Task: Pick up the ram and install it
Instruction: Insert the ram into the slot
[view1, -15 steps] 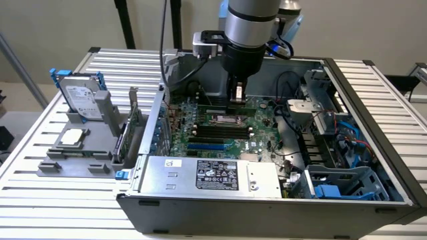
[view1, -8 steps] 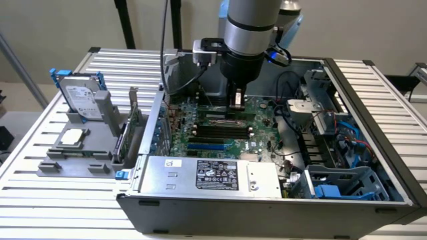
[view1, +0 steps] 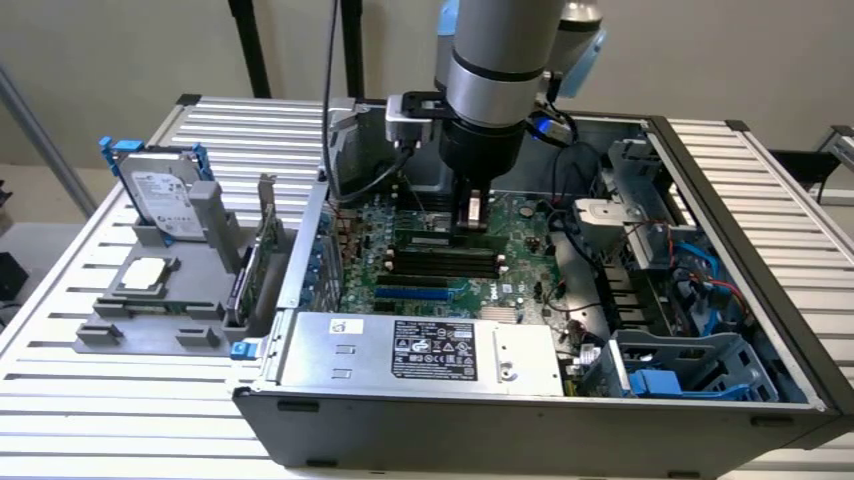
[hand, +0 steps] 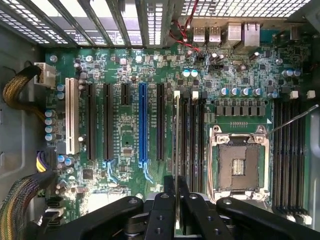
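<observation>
The pincer (hand: 176, 200) pinched the ram (hand: 176, 140), which hung directly below it over the memory slots (hand: 193, 140). Pickup seemed done, seating not yet.

Standing over the open case, I can't make out a single word. The power supply (view1: 523, 352) carries a black label (view1: 434, 350) crowded with white print and small symbols, and a little white sticker (view1: 348, 326) sits near it, but no letter or number on either is legible. The hard drive (view1: 171, 228) wears a white label (view1: 160, 192) with dark lines of print, equally unreadable, and the motherboard (hand: 130, 130) is dotted with tiny white lettering too fine to read.
</observation>
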